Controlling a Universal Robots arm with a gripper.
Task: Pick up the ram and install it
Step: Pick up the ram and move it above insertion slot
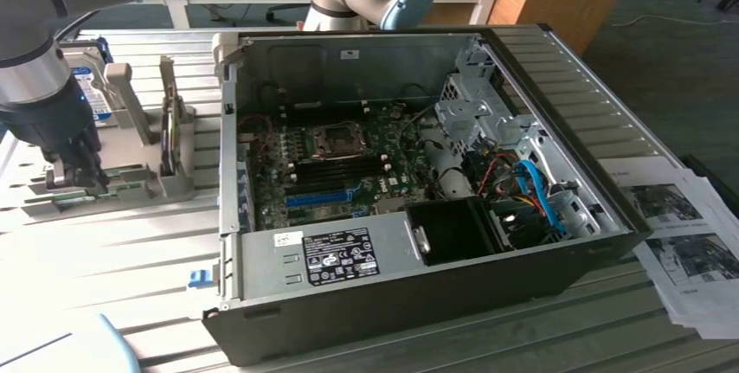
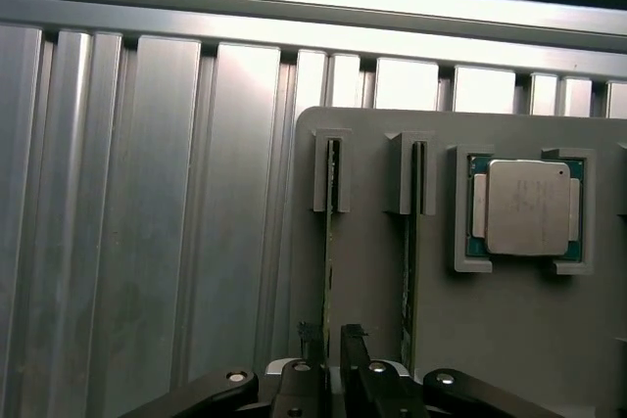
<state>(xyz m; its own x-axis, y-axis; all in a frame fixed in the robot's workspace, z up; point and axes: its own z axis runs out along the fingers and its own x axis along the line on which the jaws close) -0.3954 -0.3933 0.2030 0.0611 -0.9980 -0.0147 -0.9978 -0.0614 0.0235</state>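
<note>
Wrist view: the gripper is lined up over the ram, which stands on edge in a holder slot, presumably so its sides are free to grasp. Whether the gripper is clenched on the ram I cannot tell.

The end effector stands over a gray holder on the slatted aluminium tabletop. In a recess of that holder, near the end effector, lies a square processor with a silver lid. Just behind the end effector, a hard drive with a blue-white label stands upright in a gray stand. Well apart, toward the exterior view's right, lies an open computer case. It shows a motherboard with a bright-blue slot, a labelled power supply and a black fan shroud. Farther still lie printed papers.
</note>
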